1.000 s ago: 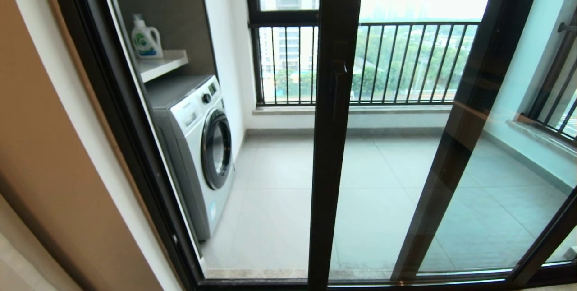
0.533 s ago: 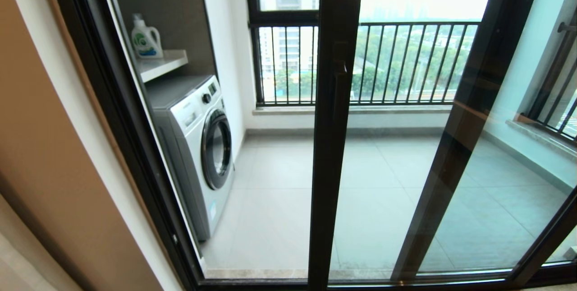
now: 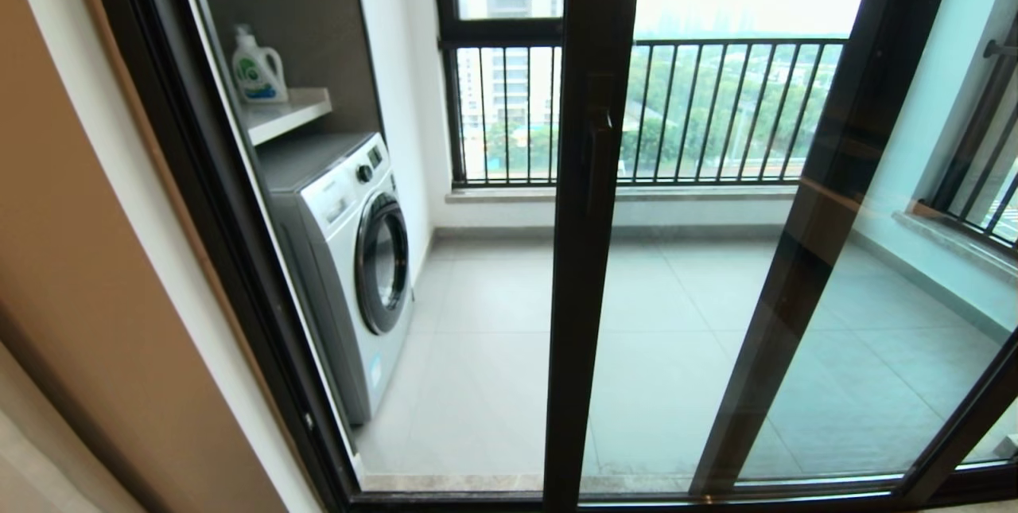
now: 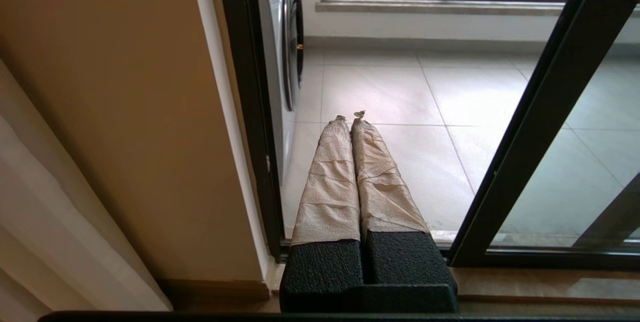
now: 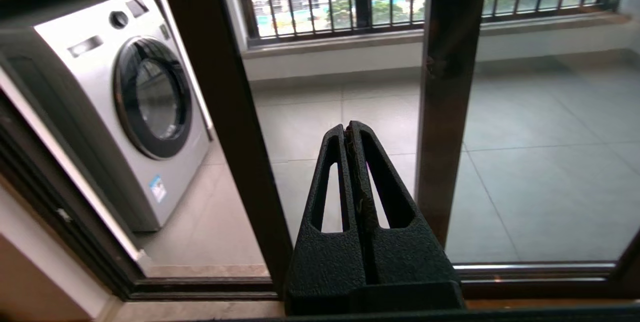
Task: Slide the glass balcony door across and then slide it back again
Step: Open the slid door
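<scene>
The glass balcony door [image 3: 587,298] stands partway along its track, with its dark upright near the middle of the head view. Its bar handle [image 3: 598,157] sticks out from that upright. A gap lies open between the upright and the left door frame [image 3: 199,203]. Neither arm shows in the head view. My left gripper [image 4: 350,115], its fingers wrapped in beige tape, is shut and empty, low before the opening, with the door upright [image 4: 540,127] off to one side. My right gripper [image 5: 348,125] is shut and empty, just in front of the glass beside the door upright [image 5: 225,112].
A white washing machine [image 3: 350,258] stands on the balcony at the left under a shelf with a detergent bottle [image 3: 256,68]. A second dark-framed panel's upright [image 3: 827,219] shows through the glass at the right. Black railing [image 3: 716,107] closes the far side. A beige wall [image 3: 79,274] borders the left.
</scene>
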`<state>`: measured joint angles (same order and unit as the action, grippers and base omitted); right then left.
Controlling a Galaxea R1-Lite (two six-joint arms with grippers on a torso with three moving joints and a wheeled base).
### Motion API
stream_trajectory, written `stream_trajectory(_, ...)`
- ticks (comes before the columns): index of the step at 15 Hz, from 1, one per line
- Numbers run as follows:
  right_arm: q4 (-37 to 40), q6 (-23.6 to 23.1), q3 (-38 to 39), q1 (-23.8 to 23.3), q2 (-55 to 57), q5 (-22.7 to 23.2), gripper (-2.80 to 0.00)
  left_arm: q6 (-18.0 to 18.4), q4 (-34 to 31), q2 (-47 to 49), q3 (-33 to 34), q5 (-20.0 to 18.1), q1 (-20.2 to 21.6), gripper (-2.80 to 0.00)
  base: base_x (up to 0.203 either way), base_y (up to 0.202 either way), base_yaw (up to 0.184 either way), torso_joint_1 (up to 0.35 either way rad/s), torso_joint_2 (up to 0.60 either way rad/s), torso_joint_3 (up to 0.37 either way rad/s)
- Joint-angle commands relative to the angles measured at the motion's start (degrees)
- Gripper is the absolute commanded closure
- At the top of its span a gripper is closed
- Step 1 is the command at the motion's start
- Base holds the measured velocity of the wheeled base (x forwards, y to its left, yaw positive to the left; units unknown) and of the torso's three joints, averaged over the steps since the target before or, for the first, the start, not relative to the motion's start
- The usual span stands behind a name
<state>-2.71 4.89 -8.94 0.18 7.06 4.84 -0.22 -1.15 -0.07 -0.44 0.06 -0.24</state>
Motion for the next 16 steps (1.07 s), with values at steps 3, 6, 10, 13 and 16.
stream_trajectory(3,-11.58,3.44,-11.75,2.48,36.08,4.91,0.0,-0.04,0.0,0.16,0.0,0.03,-0.02,0.0,0.0,0.0,0.0,0.0,0.0,0.0)
stream_trajectory(6,-24.22,3.63,-20.1,7.02,58.56,7.53,0.0,-0.04,-0.01,0.16,0.0,0.03,-0.02,0.0,0.0,0.0,0.0,0.0,0.0,0.0)
stream_trajectory(10,-32.37,2.73,-36.49,19.85,78.51,5.82,0.0,-0.04,0.0,0.16,0.0,0.03,-0.02,0.0,0.0,0.0,0.0,0.0,0.0,0.0)
stream_trajectory(13,-33.72,-0.91,-45.81,28.14,85.76,0.57,0.0,-0.04,0.0,0.16,0.0,0.03,-0.02,0.0,0.0,0.0,0.0,0.0,0.0,0.0)
stream_trajectory(16,-33.68,-2.64,-51.38,30.3,92.29,-1.31,0.0,-0.04,0.0,0.16,0.0,0.03,-0.02,0.0,0.0,0.0,0.0,0.0,0.0,0.0)
